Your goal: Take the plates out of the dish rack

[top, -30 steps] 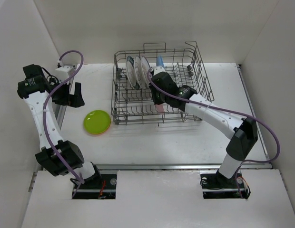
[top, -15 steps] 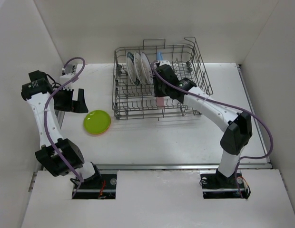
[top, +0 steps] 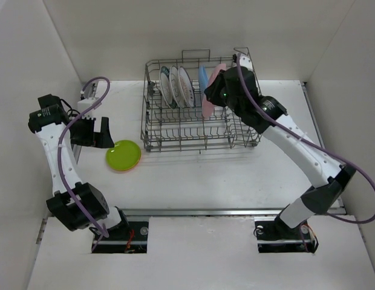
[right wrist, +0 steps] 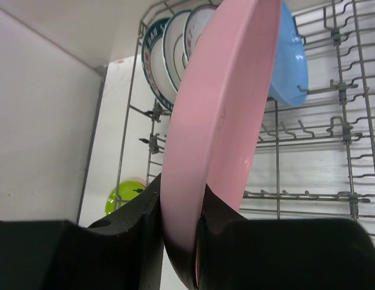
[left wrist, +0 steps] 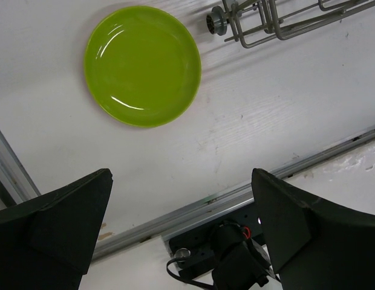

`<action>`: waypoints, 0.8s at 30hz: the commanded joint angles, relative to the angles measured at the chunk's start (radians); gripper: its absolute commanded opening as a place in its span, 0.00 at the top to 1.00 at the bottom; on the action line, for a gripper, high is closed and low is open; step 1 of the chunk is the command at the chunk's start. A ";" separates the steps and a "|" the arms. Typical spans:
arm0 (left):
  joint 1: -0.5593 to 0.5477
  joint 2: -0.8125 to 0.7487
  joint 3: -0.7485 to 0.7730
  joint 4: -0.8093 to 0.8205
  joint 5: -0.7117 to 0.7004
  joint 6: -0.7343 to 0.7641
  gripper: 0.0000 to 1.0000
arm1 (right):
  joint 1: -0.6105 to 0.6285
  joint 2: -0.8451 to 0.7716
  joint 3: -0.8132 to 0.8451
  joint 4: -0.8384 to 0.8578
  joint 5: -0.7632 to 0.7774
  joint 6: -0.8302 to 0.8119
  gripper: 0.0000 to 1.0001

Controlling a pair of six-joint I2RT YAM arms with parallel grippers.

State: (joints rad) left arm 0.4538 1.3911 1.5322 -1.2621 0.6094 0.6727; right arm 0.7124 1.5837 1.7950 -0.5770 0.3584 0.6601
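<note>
1. right wrist view: the right gripper (right wrist: 180, 217) pinches the near rim of the pink plate (right wrist: 224, 109), with one black finger pressed on each face.
2. the pink plate is held on edge and tilted over the dish rack (right wrist: 308, 151), just beside the light blue plate (right wrist: 290, 60).
3. the light blue plate stands upright among the tines. beyond it, three white plates with patterned rims (right wrist: 175, 42) stand in a row at the rack's left end.
4. top external view: the right arm reaches over the rack's right side, and the pink plate sits high, near the top of the rack's wire sides.
5. left wrist view: the left gripper (left wrist: 180, 181) has its fingers spread wide and holds nothing. it hovers over the white table (left wrist: 284, 103).
6. the lime-green plate (left wrist: 143, 64) lies flat on the table beyond those fingers, near the rack's corner wheel (left wrist: 215, 21) but not touching it.
</note>
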 commanded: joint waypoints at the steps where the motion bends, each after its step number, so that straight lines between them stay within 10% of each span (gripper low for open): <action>1: 0.000 -0.038 -0.009 -0.019 0.016 0.019 0.00 | -0.008 -0.016 -0.028 0.090 0.050 -0.025 1.00; 10: 0.000 -0.018 0.040 -0.019 0.004 -0.001 0.00 | 0.401 -0.108 -0.103 0.054 0.141 -0.542 1.00; 15: 0.000 -0.009 0.040 0.022 -0.040 -0.051 0.00 | 0.655 0.039 -0.151 -0.365 0.480 -0.433 1.00; 24: 0.000 -0.029 0.031 0.075 -0.042 -0.120 0.00 | 0.788 0.329 -0.178 -0.572 0.488 -0.114 1.00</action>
State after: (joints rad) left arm 0.4538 1.3865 1.5467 -1.2114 0.5598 0.5804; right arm 1.5101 1.8847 1.6180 -1.0500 0.7662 0.4290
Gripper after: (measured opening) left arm 0.997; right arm 0.260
